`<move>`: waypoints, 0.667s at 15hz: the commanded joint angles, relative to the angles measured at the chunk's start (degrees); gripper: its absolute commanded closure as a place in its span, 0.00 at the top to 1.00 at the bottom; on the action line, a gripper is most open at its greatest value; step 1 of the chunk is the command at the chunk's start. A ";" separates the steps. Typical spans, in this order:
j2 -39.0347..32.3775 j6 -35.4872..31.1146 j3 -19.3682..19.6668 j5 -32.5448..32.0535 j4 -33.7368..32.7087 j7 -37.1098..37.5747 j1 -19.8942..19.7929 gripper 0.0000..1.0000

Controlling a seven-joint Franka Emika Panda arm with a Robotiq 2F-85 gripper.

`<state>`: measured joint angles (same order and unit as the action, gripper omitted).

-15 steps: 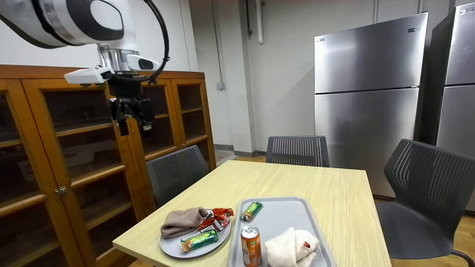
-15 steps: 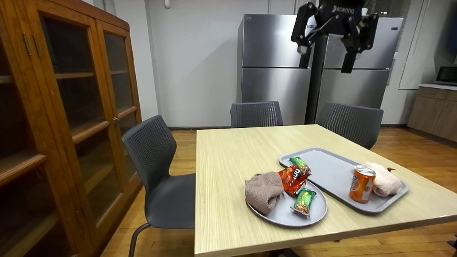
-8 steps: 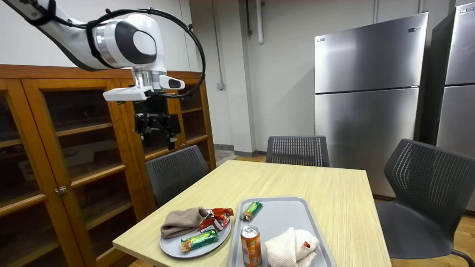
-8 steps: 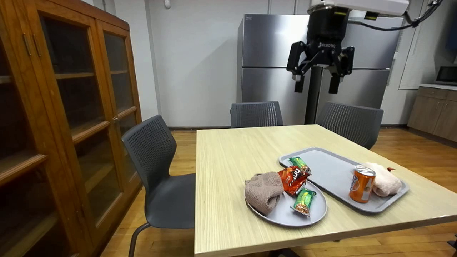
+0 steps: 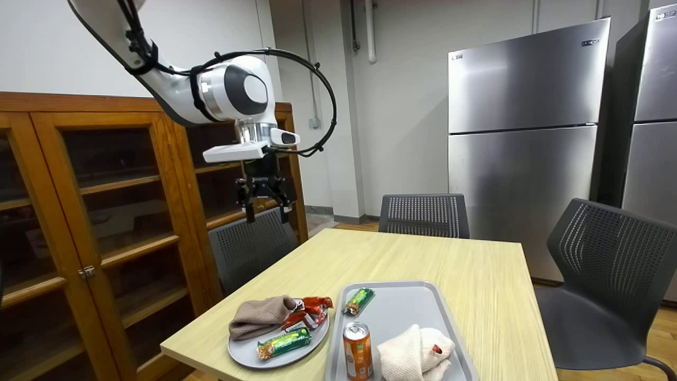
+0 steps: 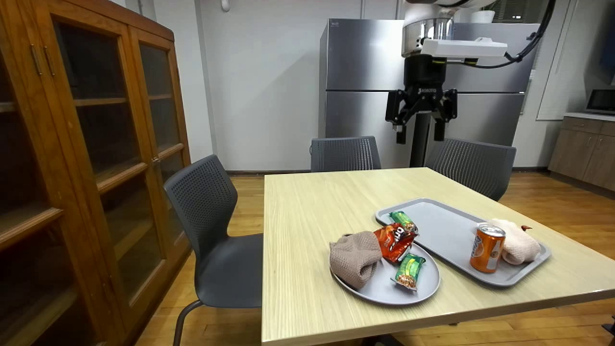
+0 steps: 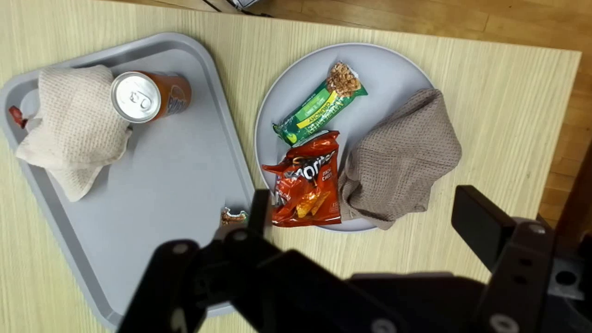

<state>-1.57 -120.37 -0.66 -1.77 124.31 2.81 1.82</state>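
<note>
My gripper (image 5: 267,216) is open and empty, high above the table in both exterior views (image 6: 420,136). In the wrist view, its fingers (image 7: 483,226) stand wide apart over the near edge of a grey plate (image 7: 384,88). The plate holds a brown cloth (image 7: 402,152), a red chip bag (image 7: 319,185) and a green bar (image 7: 319,108). Beside it lies a grey tray (image 7: 171,171) with an orange can (image 7: 173,95), a white cloth (image 7: 83,115) and another green bar (image 5: 359,301), mostly hidden behind a finger in the wrist view. A small red thing (image 7: 17,116) pokes from the white cloth.
The pale wooden table (image 5: 402,254) carries the plate and tray. Dark grey chairs (image 5: 423,214) stand around it. A wooden cabinet with glass doors (image 5: 127,211) runs along one side. Steel refrigerators (image 5: 523,132) stand at the back.
The arm has moved rightward and downward in an exterior view, and downward and slightly leftward in the other exterior view. The gripper stays open. The things on the table have not moved.
</note>
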 commanded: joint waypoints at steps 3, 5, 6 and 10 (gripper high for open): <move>-3.78 0.21 0.11 -1.33 -3.29 -1.24 -0.28 1.00; -4.79 0.15 0.16 -1.43 -4.15 -1.57 -0.29 1.00; -4.88 0.17 0.16 -1.45 -4.28 -1.60 -0.29 1.00; -4.87 0.21 0.16 -1.48 -4.49 -1.64 -0.29 1.00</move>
<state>-6.44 -120.26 -0.29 -3.23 119.90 1.14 1.72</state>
